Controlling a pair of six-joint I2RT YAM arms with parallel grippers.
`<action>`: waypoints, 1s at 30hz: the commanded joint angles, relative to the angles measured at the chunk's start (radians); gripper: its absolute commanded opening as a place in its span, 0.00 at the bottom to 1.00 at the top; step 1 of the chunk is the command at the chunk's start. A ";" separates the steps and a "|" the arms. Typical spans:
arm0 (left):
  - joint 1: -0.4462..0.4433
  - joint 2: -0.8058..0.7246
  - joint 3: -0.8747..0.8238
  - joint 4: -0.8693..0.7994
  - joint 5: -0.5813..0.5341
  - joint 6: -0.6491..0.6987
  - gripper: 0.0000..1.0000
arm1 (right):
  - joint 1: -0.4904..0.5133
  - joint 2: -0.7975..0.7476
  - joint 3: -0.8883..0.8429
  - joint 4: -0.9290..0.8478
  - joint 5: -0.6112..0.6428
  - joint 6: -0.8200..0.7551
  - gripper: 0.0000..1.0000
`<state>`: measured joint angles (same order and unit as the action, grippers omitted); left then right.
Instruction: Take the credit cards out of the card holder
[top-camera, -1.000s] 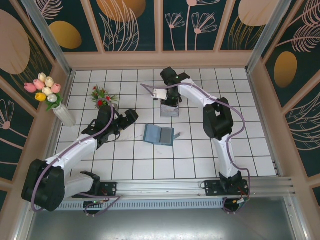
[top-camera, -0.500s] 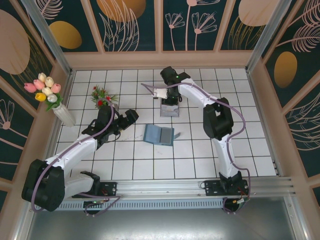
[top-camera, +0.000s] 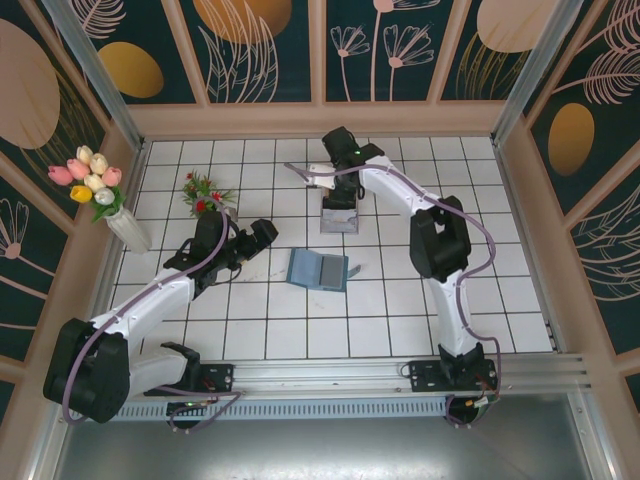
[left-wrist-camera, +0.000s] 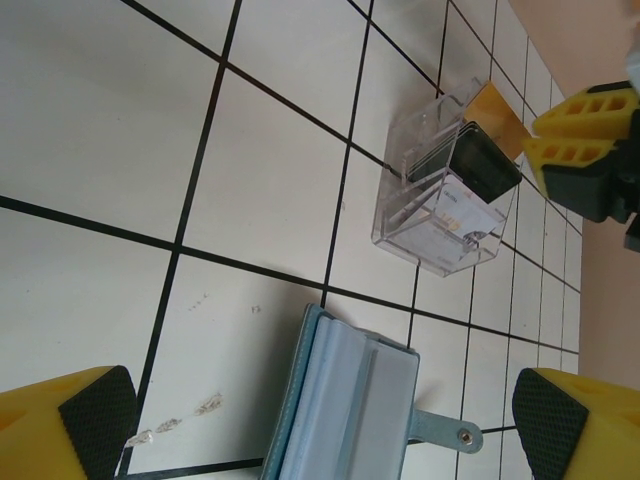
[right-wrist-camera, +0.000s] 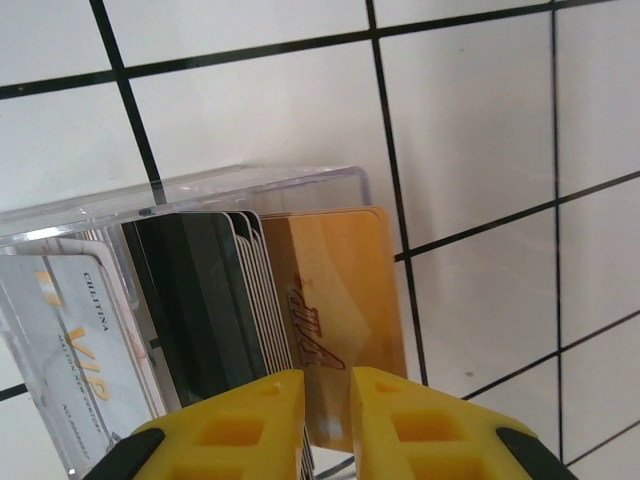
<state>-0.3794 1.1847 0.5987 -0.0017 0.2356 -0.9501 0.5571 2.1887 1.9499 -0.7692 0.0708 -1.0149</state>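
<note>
The pale card (right-wrist-camera: 80, 340) at the front of the clear stand (right-wrist-camera: 250, 185) reads "VIP" in gold, under a small line too fine to read. The gold card (right-wrist-camera: 335, 290) bears slanted embossed letters, seemingly "VIP".

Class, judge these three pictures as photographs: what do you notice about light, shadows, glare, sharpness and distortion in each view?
Top external: even, soft light, faint shadows on the table, walls splayed outward by the wide lens. Left wrist: tilted view, pale reflections on the clear stand. Right wrist: lettering on the gold card is sharp; glare along the stand's rim.
</note>
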 joint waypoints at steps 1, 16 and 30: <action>0.005 -0.003 0.004 0.025 0.024 0.016 0.98 | -0.004 -0.090 -0.013 0.010 -0.038 0.046 0.22; -0.039 -0.032 0.033 -0.016 0.039 0.068 0.99 | -0.005 -0.466 -0.376 0.266 -0.147 0.663 0.40; -0.235 0.140 0.145 -0.079 -0.106 0.071 0.91 | -0.002 -0.692 -0.861 0.475 -0.378 1.592 0.22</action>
<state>-0.6102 1.3079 0.7212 -0.0418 0.1928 -0.8906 0.5571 1.5379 1.1843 -0.3828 -0.1913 0.2867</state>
